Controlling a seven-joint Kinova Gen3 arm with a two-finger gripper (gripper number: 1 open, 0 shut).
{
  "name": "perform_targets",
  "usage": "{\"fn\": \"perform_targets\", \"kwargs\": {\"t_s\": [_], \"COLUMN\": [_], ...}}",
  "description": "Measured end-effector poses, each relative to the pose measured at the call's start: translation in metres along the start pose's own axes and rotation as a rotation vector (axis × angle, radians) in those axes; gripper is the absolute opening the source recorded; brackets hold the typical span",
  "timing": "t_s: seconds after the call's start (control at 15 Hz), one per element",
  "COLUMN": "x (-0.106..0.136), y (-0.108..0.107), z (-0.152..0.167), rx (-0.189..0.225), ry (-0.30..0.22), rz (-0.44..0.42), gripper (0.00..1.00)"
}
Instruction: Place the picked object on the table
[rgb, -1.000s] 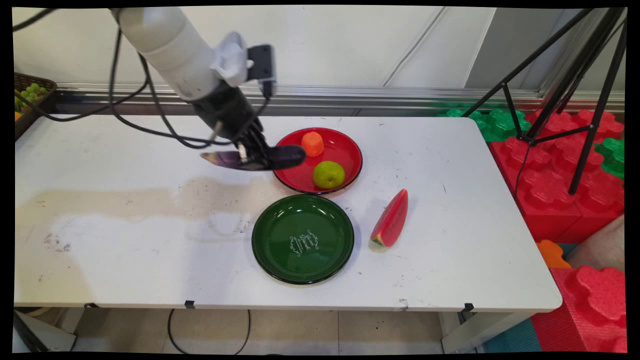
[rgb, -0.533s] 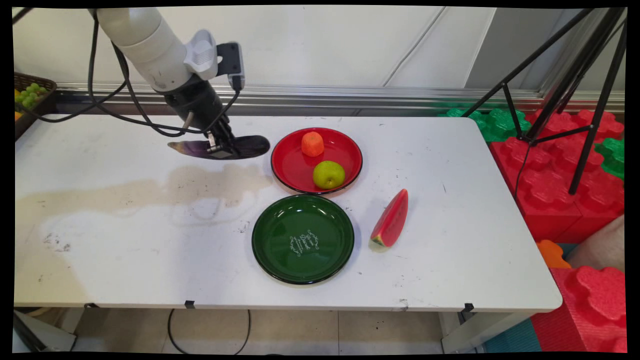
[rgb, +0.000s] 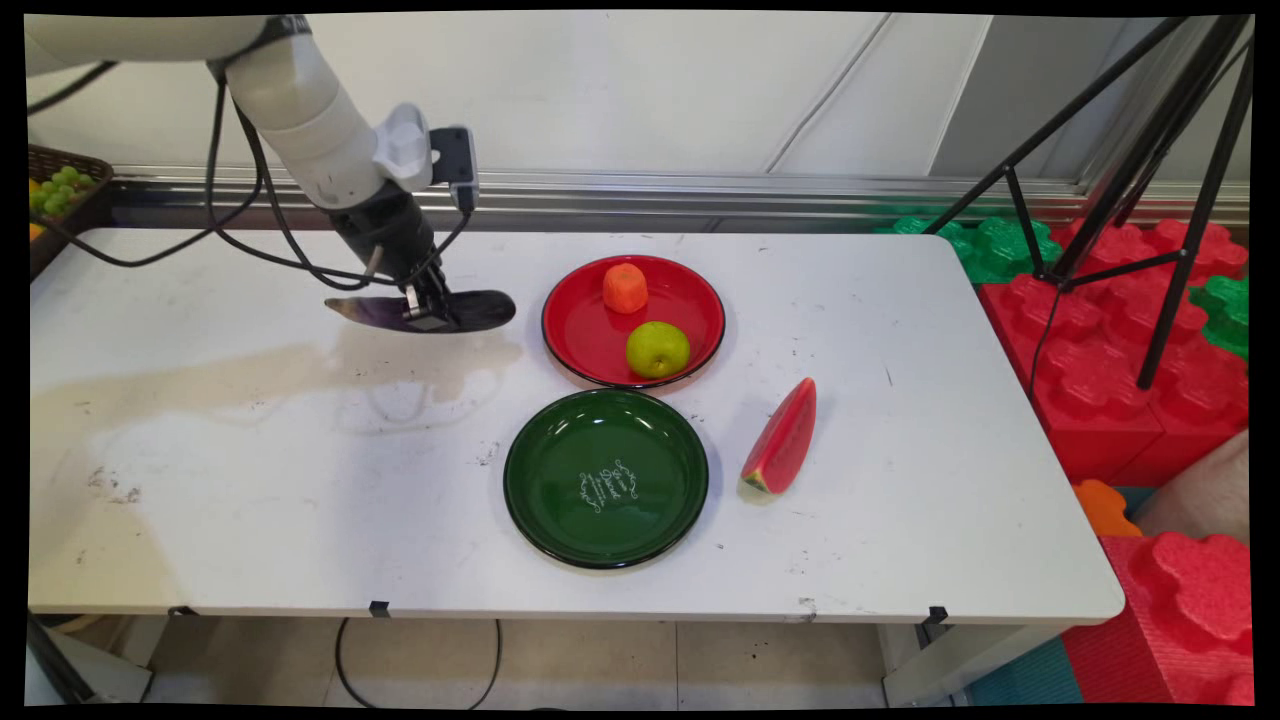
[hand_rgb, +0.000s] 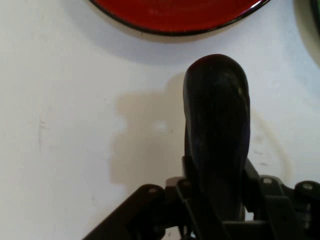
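Gripping a long, glossy dark purple eggplant (rgb: 420, 311) near its middle, the black two-finger pincer (rgb: 428, 318) is closed firmly on it, one finger on each side. The eggplant lies level, crosswise to the fingers, its paler, pointed stem end reaching left and its rounded dark end reaching right toward the round red plate (rgb: 690, 322). It hangs close above the white table (rgb: 250, 480), just left of the red plate and clear of its rim; a soft shadow lies on the tabletop under it. In the hand view the eggplant's (hand_rgb: 217, 135) rounded end rises from between the black linkage, and the red plate's (hand_rgb: 175, 17) dark-edged rim curves across the top, apart from the eggplant's tip.

Far left of the red plate, at the table's back corner, a woven brown basket (rgb: 75, 165) holds green grapes. On the red plate sit an orange carrot chunk (rgb: 625, 287) at the back and a round yellow-green apple (rgb: 657, 349) at the front, near each other but not touching. Just in front of the red plate, almost touching its rim, lies a round dark green plate (rgb: 540, 500) with white lettering in its centre. Right of the green plate, and in front and to the right of the red plate, a red watermelon wedge (rgb: 781, 440) with a green rind lies on the table.
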Motion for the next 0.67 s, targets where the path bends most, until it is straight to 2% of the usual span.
{"fn": "perform_targets", "kwargs": {"t_s": [0.33,0.67], "x": [-0.01,-0.018], "y": [-0.013,-0.02], "z": [0.032,0.062], "rx": [-0.016,-0.039], "ry": [-0.022,-0.022], "rz": [-0.007,-0.013], "gripper": [0.0,0.0]}}
